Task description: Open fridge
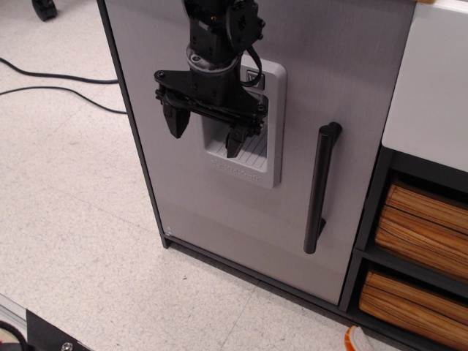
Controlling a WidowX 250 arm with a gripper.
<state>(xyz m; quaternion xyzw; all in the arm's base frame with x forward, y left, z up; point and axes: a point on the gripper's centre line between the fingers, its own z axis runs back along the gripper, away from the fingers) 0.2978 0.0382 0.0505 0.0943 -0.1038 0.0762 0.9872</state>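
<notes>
End effector point(205, 131) held wide apart before fridge point(351, 66) dispenser panel point(245, 124), left of handle point(322, 186); door seen closed.

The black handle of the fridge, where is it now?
The handle stands vertical on the right part of the grey door, right of the dispenser panel.

A pale speckled floor point(80, 219) fills the left and lower part of the view. Two black cables point(51, 82) run across it at upper left. At right stands a white-topped unit point(431, 88) with a dark frame holding two orange wood-slat drawers point(420, 227), one above the other. A small orange-and-white object point(360, 341) lies at the bottom edge, partly cut off.
</notes>
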